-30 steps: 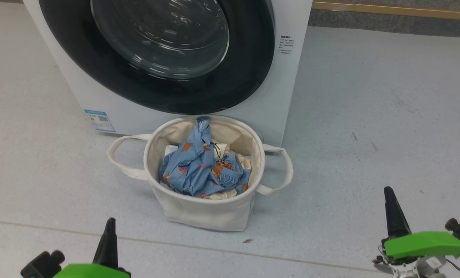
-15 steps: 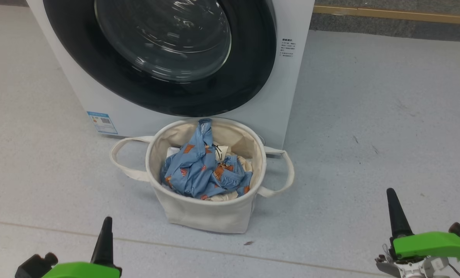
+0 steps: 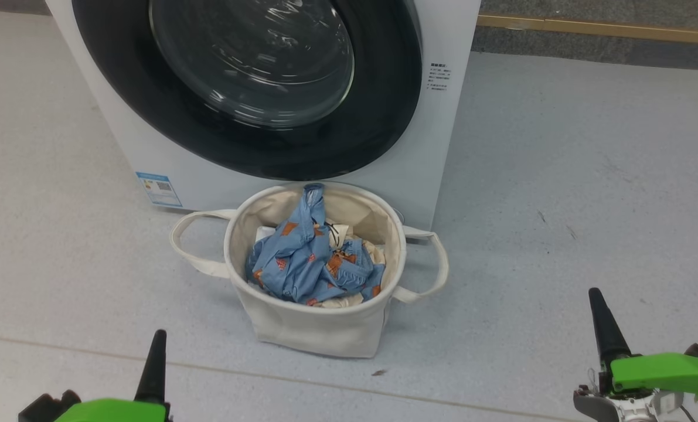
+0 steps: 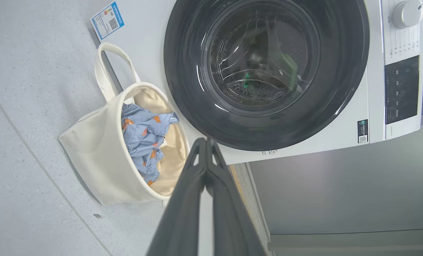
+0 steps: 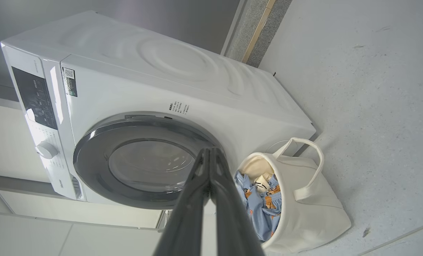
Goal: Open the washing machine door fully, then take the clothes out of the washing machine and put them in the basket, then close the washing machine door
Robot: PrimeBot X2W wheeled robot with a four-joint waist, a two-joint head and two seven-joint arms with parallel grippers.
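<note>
nearest in the head view, the left gripper [image 3: 159, 339] sits at the lower left and the right gripper [image 3: 595, 298] at the lower right, both low over the grey floor [image 3: 559, 205] with their dark fingers pointing away from the robot. each one is closed, its fingers pressed together with nothing between them; the left wrist view shows the left gripper [image 4: 206, 142] meeting at a point, and the right wrist view shows the same of the right gripper [image 5: 210, 151]. both are well apart from the basket [image 3: 313, 328].

a small dark speck [image 3: 378, 372] lies on the floor just in front of the basket. the basket stands upright between the two grippers and further out, its back rim close against the lower front of the machine [image 3: 425, 181], one loop handle [image 3: 184, 234] out to each side. the clothes [image 3: 310, 264] lie inside it: crumpled light blue fabric with orange prints, one end draped up onto the back rim, with cream fabric showing beneath.

behind, the door [image 3: 384, 117] is shut flush against the machine's front, and the perforated drum [image 4: 257, 92] shows through its glass. a blue label [image 3: 158, 189] sits low on the left of the front, a text sticker [image 3: 438, 76] to the door's right. the dial [image 4: 405, 12] and dark panel [image 4: 401, 89] are along the top.
</note>
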